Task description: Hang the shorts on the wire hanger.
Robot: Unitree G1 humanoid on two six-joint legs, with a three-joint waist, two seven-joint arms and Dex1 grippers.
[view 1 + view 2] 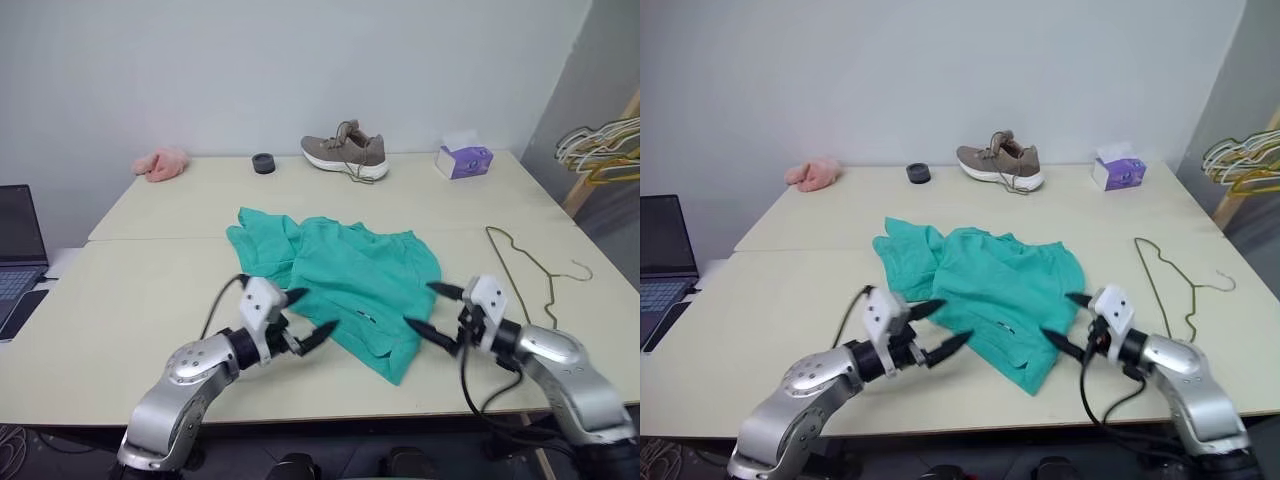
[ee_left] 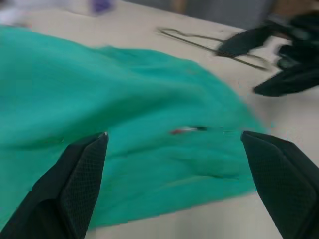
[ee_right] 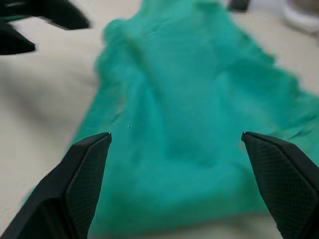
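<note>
Both grippers hung low over the near edge of the table (image 1: pixel 120 290), one on each side of the shorts (image 1: pixel 345 265). On the robot's left, the left gripper (image 1: pixel 306 318) pointed inward at the near left part of the cloth, its two black fingers spread wide with nothing between them. Opposite it, the right gripper (image 1: pixel 432 310) aimed at the near right part, its fingers likewise spread and empty. Neither touched the fabric, as far as the head views showed; each wrist view looked along spread fingers onto teal cloth lying just ahead.

Crumpled in the middle of the table, the shorts lay in a loose heap with one corner trailing toward the near edge. A small reddish tag (image 2: pixel 182 130) showed on the cloth in the left wrist view. Flat on the table to the right, apart from the shorts, lay the wire hanger (image 1: pixel 525 268), its hook toward the right edge. Farther back stood a shoe (image 1: pixel 346 152), a tissue box (image 1: pixel 463 159), a small dark round object (image 1: pixel 264 163) and a pink cloth (image 1: pixel 163 163).

I judged the step in hand to be the approach for a first grasp on the shorts. Next, each gripper would need to come down onto an edge of the cloth, ideally the waistband, and pinch a single clean fold, so the shorts could be lifted and spread. Nothing had yet been done with the hanger.
</note>
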